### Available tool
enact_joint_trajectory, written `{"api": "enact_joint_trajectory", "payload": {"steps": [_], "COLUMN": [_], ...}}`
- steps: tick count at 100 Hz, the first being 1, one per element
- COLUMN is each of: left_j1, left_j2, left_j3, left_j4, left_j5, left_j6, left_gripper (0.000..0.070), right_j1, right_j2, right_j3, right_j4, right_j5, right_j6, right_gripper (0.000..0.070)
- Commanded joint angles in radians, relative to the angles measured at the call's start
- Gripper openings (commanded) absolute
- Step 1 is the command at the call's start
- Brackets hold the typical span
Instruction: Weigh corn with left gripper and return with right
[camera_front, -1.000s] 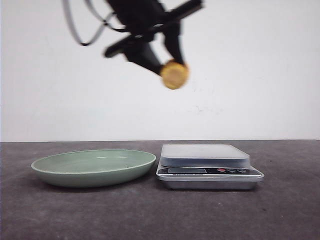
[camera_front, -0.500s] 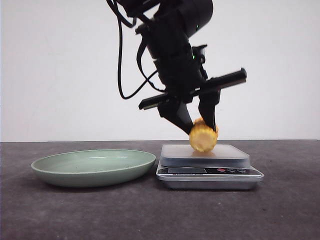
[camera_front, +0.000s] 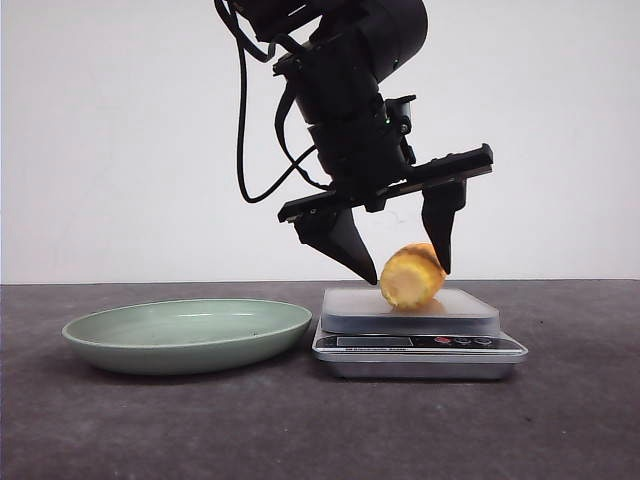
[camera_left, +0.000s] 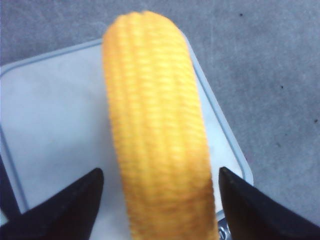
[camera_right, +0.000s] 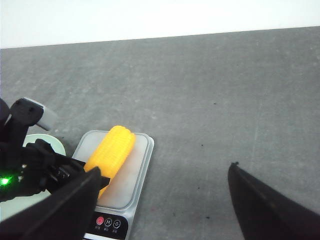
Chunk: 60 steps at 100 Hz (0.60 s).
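The corn (camera_front: 412, 277) lies on its side on the platform of the silver kitchen scale (camera_front: 420, 345). My left gripper (camera_front: 407, 275) hangs over it, open, with one pointed finger on each side of the cob and a gap to each. In the left wrist view the corn (camera_left: 155, 140) runs lengthways between the spread fingertips of the left gripper (camera_left: 160, 171), on the scale platform (camera_left: 55, 115). My right gripper (camera_right: 165, 169) is open and empty, high above the table to the right of the scale (camera_right: 127, 185). The corn (camera_right: 111, 152) shows there too.
A shallow green plate (camera_front: 190, 335) stands on the dark table just left of the scale, with nothing in it. The left arm's black body (camera_right: 30, 170) and its cables rise over the scale. The scale's buttons (camera_right: 107, 222) face the front.
My left gripper came down from high up with the corn, set it on the scale platform, and opened. The corn now rests free on the scale.
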Motion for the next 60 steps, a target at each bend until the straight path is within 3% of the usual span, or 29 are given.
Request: {"api": "enact_joint_trajectory", "payload": {"steps": [1, 13, 33, 51, 60], "left_j1": [-0.007, -0.009, -0.002, 0.024, 0.024], "left_j2": [0.018, -0.05, -0.288, -0.551, -0.672], "left_j3": [0.041, 0.072, 0.087, 0.087, 0.087], "left_j4": [-0.003, -0.032, -0.075, -0.22, -0.314], "left_j5": [-0.005, -0.026, -0.131, -0.186, -0.257], "left_j6": [0.026, 0.075, 0.174, 0.209, 0.225], "left_gripper": [0.0461, 0.0461, 0.046, 0.046, 0.046], "right_j1": [0.004, 0.004, 0.004, 0.016, 0.047], "right_j2": [0.003, 0.003, 0.004, 0.014, 0.041], "right_j3": [0.015, 0.015, 0.015, 0.015, 0.015], "right_j4": [0.008, 0.015, 0.018, 0.029, 0.03], "right_j5": [0.003, 0.003, 0.0, -0.034, -0.034], "right_j6": [-0.013, -0.013, -0.011, -0.007, 0.003], "right_gripper": [0.0515, 0.0535, 0.0535, 0.0535, 0.0538]}}
